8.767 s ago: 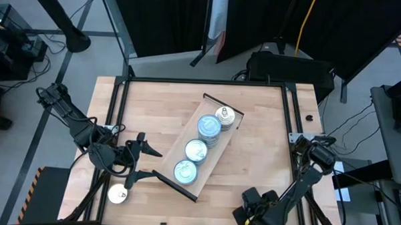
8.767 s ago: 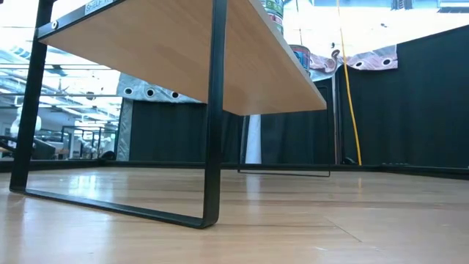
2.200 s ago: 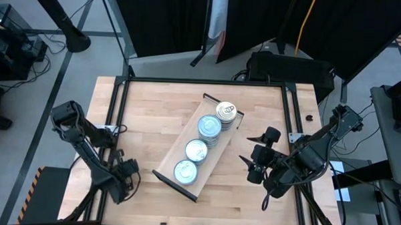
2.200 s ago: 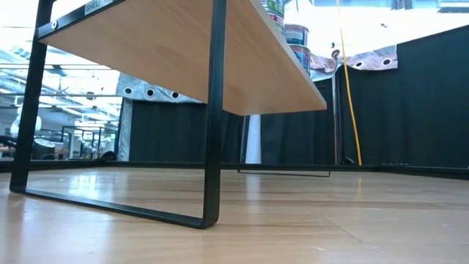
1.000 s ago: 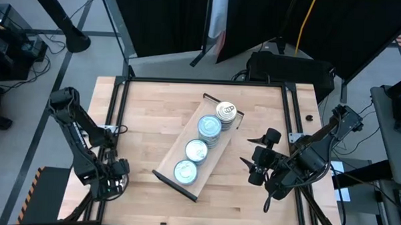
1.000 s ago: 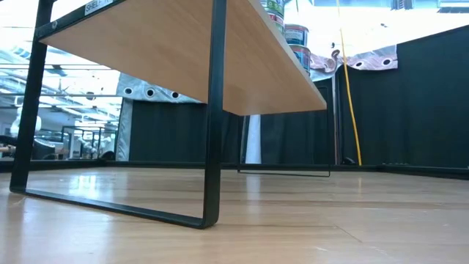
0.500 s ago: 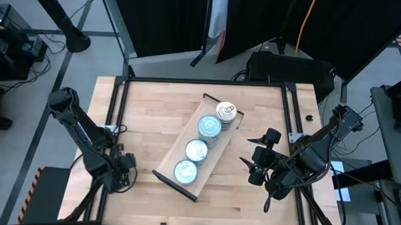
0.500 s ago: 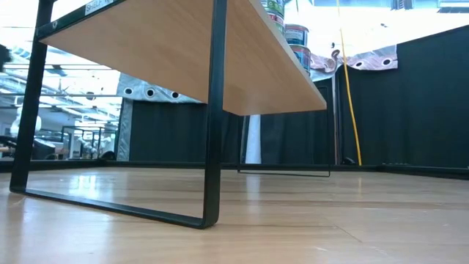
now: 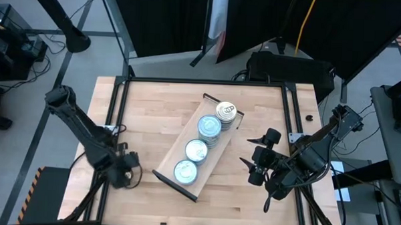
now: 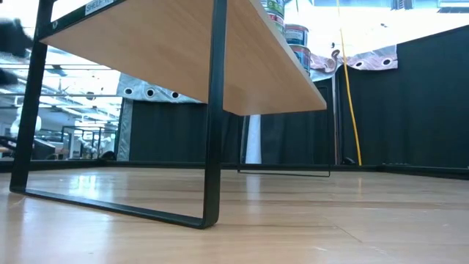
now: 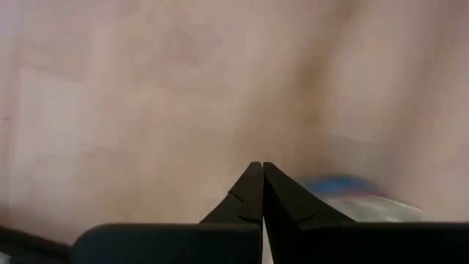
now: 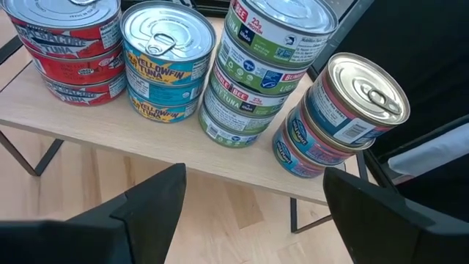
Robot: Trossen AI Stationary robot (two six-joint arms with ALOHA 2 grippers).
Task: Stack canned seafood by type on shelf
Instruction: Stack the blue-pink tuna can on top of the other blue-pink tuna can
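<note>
Canned seafood (image 12: 163, 62) sits in four stacks on the shelf (image 9: 216, 151). I'd guess the tins are rigid, fairly heavy and slick, so grab across the sides. Right end effector (image 9: 255, 164) hangs wide open and empty beside the shelf; left end effector (image 9: 126, 171) is pinched closed, empty, near the tabletop (image 9: 160, 104) edge. The shelf's dark end rail (image 9: 221, 104) could get in the way.

Even overhead light, soft shadows. Left wrist view blurred throughout; low view backlit by bright windows; tins (image 12: 167, 62) sharp, lids glinting.

left gripper (image 9: 130, 171): jaws closed, low front-left | right gripper (image 9: 255, 166): jaws spread, front-right
</note>
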